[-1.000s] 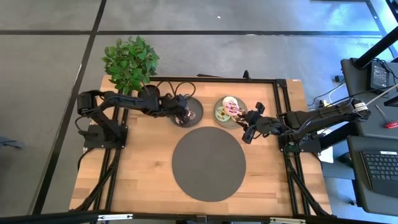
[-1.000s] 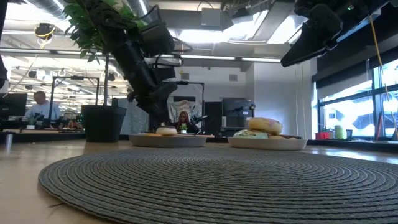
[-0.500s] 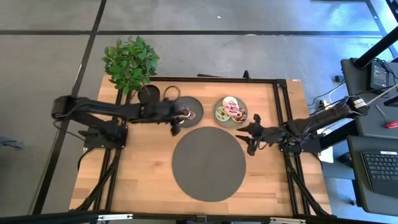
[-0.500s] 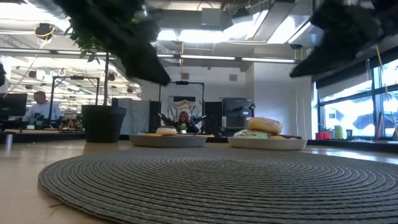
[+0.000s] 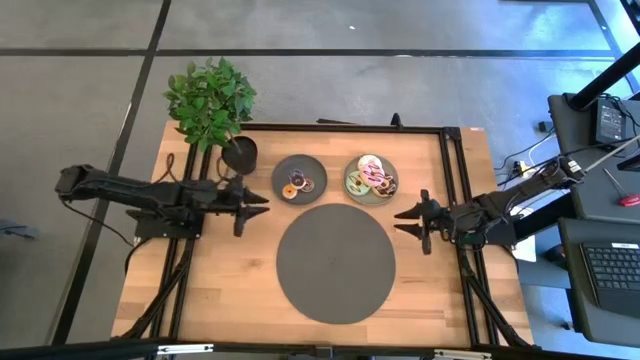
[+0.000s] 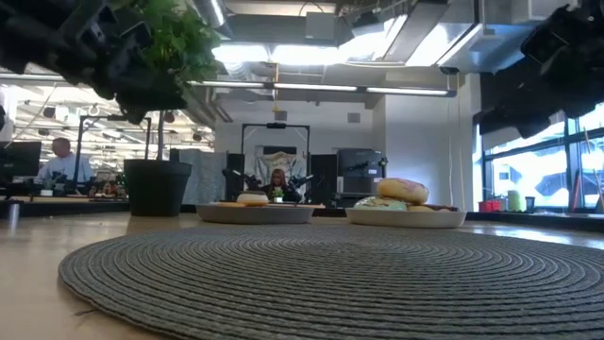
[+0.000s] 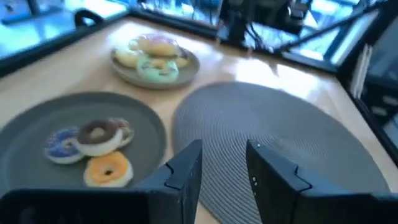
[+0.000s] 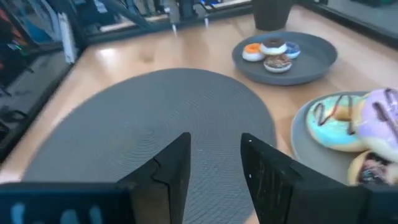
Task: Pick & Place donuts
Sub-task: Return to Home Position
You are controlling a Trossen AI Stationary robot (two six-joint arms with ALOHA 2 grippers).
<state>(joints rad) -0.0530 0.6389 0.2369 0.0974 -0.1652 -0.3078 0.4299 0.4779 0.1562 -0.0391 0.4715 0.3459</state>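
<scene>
Hanging empty with its two dark fingers parted, the left tool (image 7: 224, 147) sits over the left side of the pale wooden worktop (image 5: 230, 290), near the dark grey round plate (image 5: 285, 166) but apart from it. The right tool (image 8: 215, 137) is likewise spread and holds nothing. It sits at the right edge of the large dark woven round mat (image 5: 336, 262), near the light grey round plate (image 5: 351, 166). All the small ring-shaped toy donuts (image 5: 298, 182) are plated: four little ones, orange, blue and brown among them, are bunched on the dark plate, and four bigger ones are piled together on the light plate. The mat is bare, so the sorting looks done and only parking the arms seems left. The risk lies in that retreat. A tool swinging low could clip a plate rim and slide the plate, and the crowded pile on the light plate would likely shed a donut. The left arm also lies close to the potted green leafy plant (image 5: 210, 100), which a wide elbow sweep could brush or tip.
</scene>
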